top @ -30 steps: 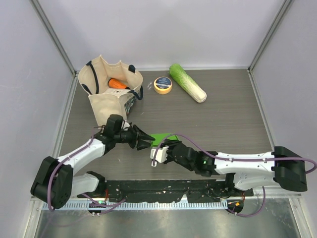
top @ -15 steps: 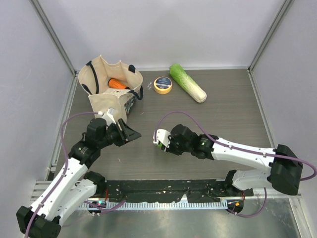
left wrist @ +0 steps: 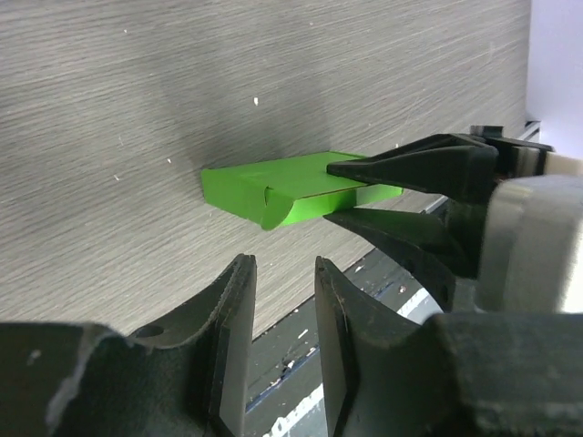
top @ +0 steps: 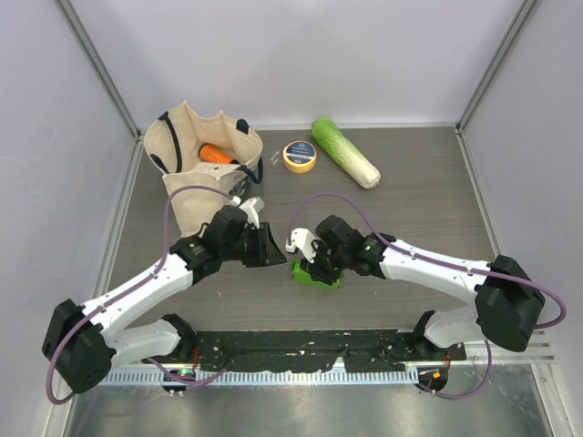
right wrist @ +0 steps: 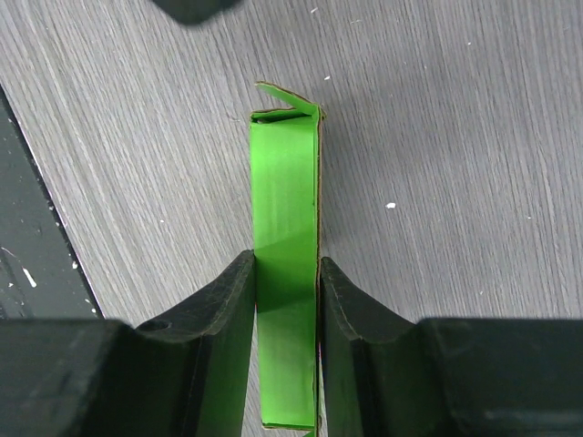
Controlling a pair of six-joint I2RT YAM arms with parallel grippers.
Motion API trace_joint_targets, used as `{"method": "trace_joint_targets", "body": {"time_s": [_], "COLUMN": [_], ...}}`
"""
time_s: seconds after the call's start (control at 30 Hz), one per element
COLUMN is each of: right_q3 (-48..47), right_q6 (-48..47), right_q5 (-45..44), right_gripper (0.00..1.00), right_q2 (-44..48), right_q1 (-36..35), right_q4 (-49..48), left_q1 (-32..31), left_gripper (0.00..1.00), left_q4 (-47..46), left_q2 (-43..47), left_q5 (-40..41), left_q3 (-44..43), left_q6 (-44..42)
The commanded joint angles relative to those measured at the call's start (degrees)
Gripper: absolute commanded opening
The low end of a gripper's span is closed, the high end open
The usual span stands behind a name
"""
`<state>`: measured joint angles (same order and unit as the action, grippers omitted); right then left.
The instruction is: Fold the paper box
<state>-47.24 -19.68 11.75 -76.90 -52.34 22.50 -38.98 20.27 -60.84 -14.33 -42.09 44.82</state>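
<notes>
Grips the paper box (right wrist: pixel 284 182) in the right gripper (right wrist: pixel 285 273), clamped across its narrow sides, on the table (top: pixel 410 218) right of the tote bag (top: pixel 196 173), on its near side. Keeps the left gripper (left wrist: pixel 278 282) slightly parted, empty, between tote bag and box.

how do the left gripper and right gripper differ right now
The right gripper is closed on the paper box, with the card pinched between its fingers. The left gripper holds nothing, and its jaws are slightly apart. The right gripper touches the box around its middle, while the left gripper sits apart from it, facing the end with the loose flap. Both are black and two-fingered.
</notes>
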Motion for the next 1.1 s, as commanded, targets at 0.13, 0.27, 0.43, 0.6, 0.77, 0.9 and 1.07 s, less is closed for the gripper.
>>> {"method": "trace_joint_targets", "body": {"time_s": [0.13,0.27,0.43,0.6,0.77,0.9,1.07], "right_q3": [-1.4,-1.2,-1.0,-1.0,-1.0,-1.0,-1.0], "right_q6": [0.4,0.3,0.6,0.6,0.6,0.5,0.6], "right_q5": [2.3,1.5,1.5,1.3,1.2,1.1,1.2], "right_gripper": [0.26,0.25,0.24,0.23,0.21,0.2,0.19], "right_q2": [-0.6,-0.3,-0.1,0.0,0.4,0.5,0.9], "right_q1": [0.5,0.5,0.5,0.5,0.5,0.5,0.5], "right_q4": [-0.4,-0.8,-1.0,-1.1,-1.1,-1.1,-1.1], "left_q1": [-3.5,-4.3,-5.1,-6.8,-8.5,-9.9,-11.4], "left_gripper": [0.39,0.37,0.32,0.36,0.28,0.25,0.25], "left_q4": [-5.8,-5.2,-5.0,-4.2,-2.8,-0.2,2.0], "left_q2": [-6.8,-8.7,-11.1,-13.3,-14.4,-15.2,-15.4], "left_q5": [1.8,2.9,3.1,3.7,5.7,8.3,11.5], "left_q3": [-4.7,-5.5,-6.7,-7.8,-9.1,-10.3,-10.9], "left_q6": [-1.0,-2.1,-2.8,-3.5,-4.4,-5.2,-6.1]}}
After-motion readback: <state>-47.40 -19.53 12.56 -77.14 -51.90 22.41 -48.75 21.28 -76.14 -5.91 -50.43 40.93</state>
